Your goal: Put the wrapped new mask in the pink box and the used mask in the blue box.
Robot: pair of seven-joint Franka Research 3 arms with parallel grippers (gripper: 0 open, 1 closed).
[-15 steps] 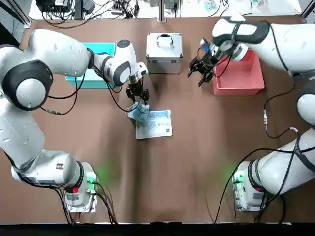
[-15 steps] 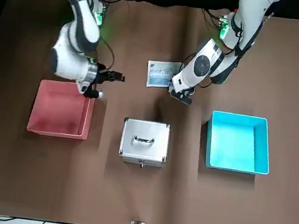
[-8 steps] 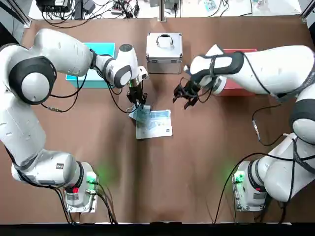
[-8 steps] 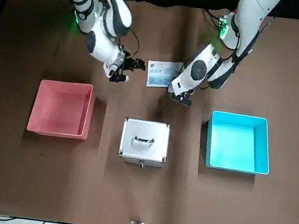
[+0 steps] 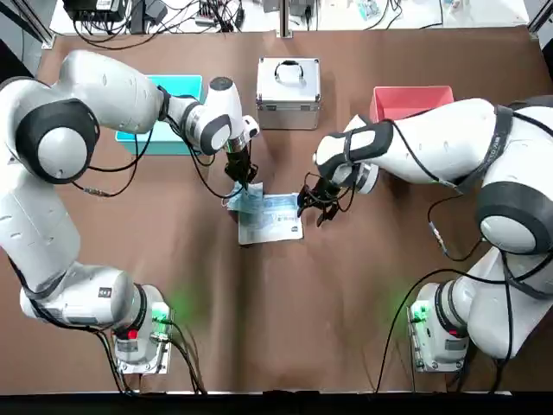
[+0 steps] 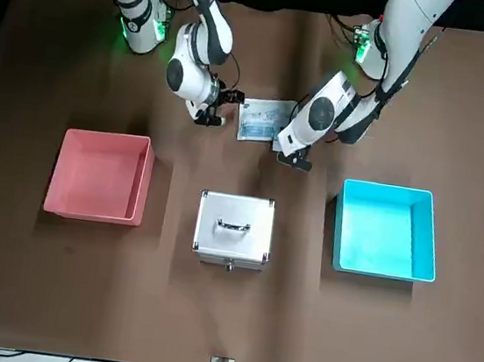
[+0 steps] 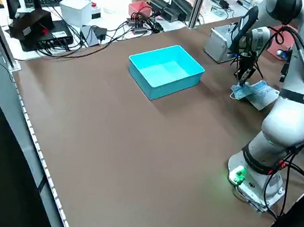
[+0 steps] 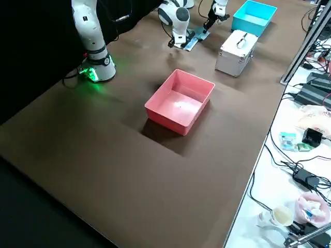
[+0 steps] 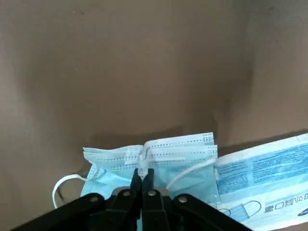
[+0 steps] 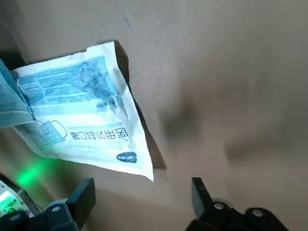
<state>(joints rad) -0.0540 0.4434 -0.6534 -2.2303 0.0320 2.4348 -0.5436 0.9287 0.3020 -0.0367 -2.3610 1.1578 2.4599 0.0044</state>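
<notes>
The left gripper (image 9: 143, 175) has its fingertips pinched together on the used mask (image 9: 192, 168), gathering a fold of it between them. The right gripper (image 10: 139, 197) is spread wide with nothing between its fingers; the wrapped new mask (image 10: 86, 106) lies flat just beside it, on the side toward the left gripper. The used mask overlaps the packet's near edge there.

The step in hand looks to be parting the two masks. The left gripper would do well to keep its pinch firm and lift straight up before swinging out beyond itself to the blue box (image 6: 386, 230), so that the loose ear loop does not drag the packet along. The right gripper would best take the packet by its free end, away from the overlap, fingers straddling the edge low to the table, then carry it to the pink box (image 6: 99, 177), ahead of it and farther out to its own right.

The left arm reaches forward and bends down, its gripper pointing steeply at the table. The right arm reaches inward across the table, its gripper angled down beside the packet's free end.
</notes>
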